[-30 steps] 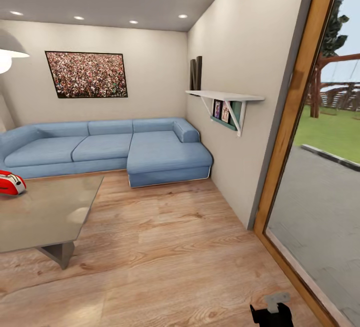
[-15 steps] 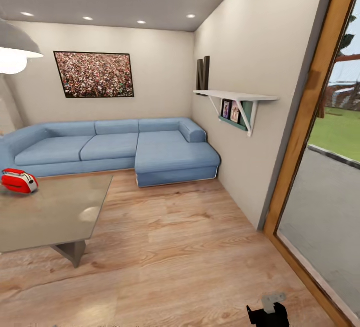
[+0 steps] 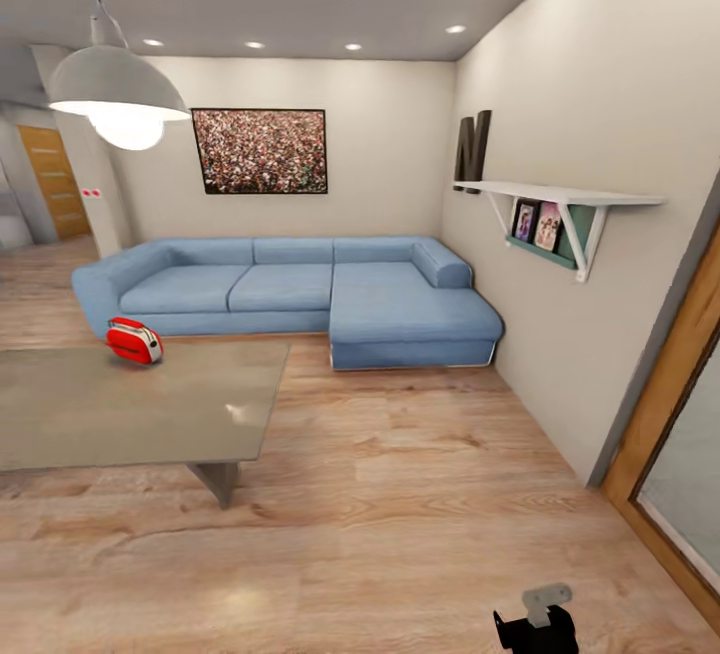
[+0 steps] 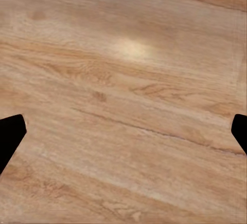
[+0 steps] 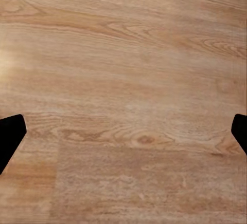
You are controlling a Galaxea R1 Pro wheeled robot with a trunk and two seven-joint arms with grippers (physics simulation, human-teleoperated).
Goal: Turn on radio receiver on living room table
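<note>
The living room's wood floor takes up the bottom of the head view, with the blue sofa along the far wall. Landmark: the table, a low grey-topped unit standing in front of the sofa.

The radio receiver rests on the table's far edge, on the sofa side, upright. A pendant lamp hangs above the table. A wall shelf is mounted well apart from the table, on the side wall.

Task status: the approach phase is in progress. The robot is well apart from the table; the radio has not been reached or switched. Remaining, by judgement: close the distance, extend an arm, press the control.

Left gripper: fingertips spread wide over bare floor, holding nothing. Right gripper: same condition.

Change from the earlier frames: the camera has swung toward the table side. The radio and table now sit further into view, and the glass door has largely left it.
</note>
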